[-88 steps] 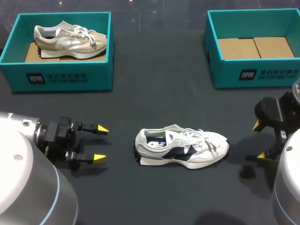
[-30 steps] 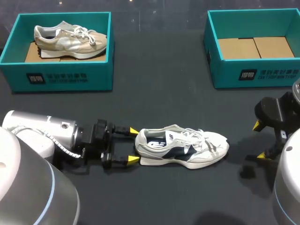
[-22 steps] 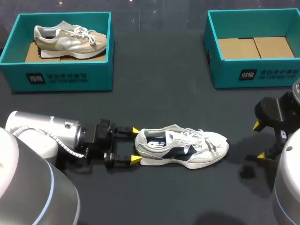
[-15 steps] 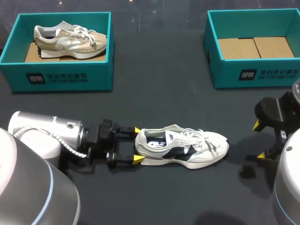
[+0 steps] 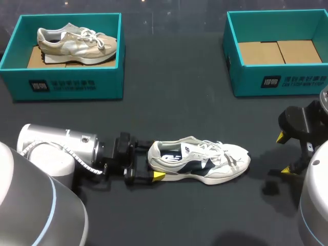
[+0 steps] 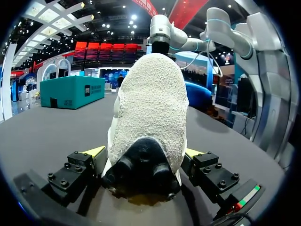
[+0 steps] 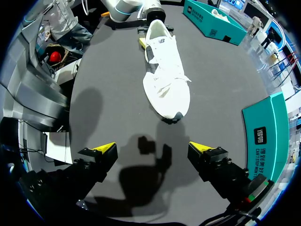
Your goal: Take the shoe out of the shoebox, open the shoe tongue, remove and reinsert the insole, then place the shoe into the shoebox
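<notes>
— dark tabletop (image 5: 174, 102), white shoe (image 5: 200, 160) standing on its sole mid-table. where to take hold?
— the heel. left gripper (image 6: 143, 154) straddles it, fingers apart, no visible squeeze. the shoe looks light and soft-sided, and the stiffer heel cup should bear a pinch. right gripper (image 7: 153, 149) hangs spread, well apart.

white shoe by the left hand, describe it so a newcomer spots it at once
On the dark table, look around the middle. The white shoe stands there on its sole, heel between the open fingers of the left hand. Unlike the beige shoe, which lies in a teal shoebox, it has navy side panels and sits on bare table.
</notes>
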`<state>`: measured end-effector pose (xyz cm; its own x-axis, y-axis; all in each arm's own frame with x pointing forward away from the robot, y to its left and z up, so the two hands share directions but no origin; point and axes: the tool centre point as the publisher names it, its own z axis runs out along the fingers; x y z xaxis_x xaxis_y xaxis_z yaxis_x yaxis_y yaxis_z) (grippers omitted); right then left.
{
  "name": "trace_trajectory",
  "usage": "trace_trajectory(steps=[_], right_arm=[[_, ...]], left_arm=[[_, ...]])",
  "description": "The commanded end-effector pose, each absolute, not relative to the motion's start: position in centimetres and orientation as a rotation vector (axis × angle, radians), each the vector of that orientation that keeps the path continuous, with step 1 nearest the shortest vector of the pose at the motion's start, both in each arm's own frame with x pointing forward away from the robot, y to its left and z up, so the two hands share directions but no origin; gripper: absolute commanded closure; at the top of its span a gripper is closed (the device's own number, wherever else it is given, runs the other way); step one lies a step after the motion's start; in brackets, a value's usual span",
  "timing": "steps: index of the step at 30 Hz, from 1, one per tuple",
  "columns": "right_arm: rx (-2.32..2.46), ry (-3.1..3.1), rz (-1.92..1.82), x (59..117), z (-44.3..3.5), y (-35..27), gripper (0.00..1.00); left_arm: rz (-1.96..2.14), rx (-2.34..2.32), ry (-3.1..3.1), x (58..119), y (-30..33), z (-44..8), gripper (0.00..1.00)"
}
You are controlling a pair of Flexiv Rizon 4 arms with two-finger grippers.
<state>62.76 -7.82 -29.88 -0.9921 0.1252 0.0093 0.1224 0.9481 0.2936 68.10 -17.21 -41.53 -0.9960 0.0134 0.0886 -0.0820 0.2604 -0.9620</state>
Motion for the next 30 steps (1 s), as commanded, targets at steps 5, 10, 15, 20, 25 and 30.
trace_trajectory(steps=[5, 10, 15, 20, 25, 30], right_arm=[[0.196, 3.088, 0.463, 62.5, -29.8, -7.9, 0.00], [0.196, 3.088, 0.463, 62.5, -29.8, -7.9, 0.00], [0.196, 3.088, 0.463, 62.5, -29.8, -7.9, 0.00], [0.196, 3.088, 0.463, 62.5, -29.8, -7.9, 0.00], [0.196, 3.088, 0.463, 62.5, -29.8, -7.9, 0.00], [0.196, 3.088, 0.463, 62.5, -29.8, -7.9, 0.00]], left_arm=[[1.859, 0.074, -2.443, 68.0, -18.6, -42.1, 0.00], [1.862, 0.080, -2.441, 68.0, -19.1, -42.2, 0.00], [1.872, 0.072, -2.439, 68.0, -19.4, -42.1, 0.77], [1.875, 0.046, -2.436, 68.4, -19.4, -41.9, 1.00], [1.864, 0.015, -2.415, 69.2, -19.0, -41.8, 1.00], [1.843, -0.025, -2.415, 69.9, -18.7, -42.0, 1.00]])
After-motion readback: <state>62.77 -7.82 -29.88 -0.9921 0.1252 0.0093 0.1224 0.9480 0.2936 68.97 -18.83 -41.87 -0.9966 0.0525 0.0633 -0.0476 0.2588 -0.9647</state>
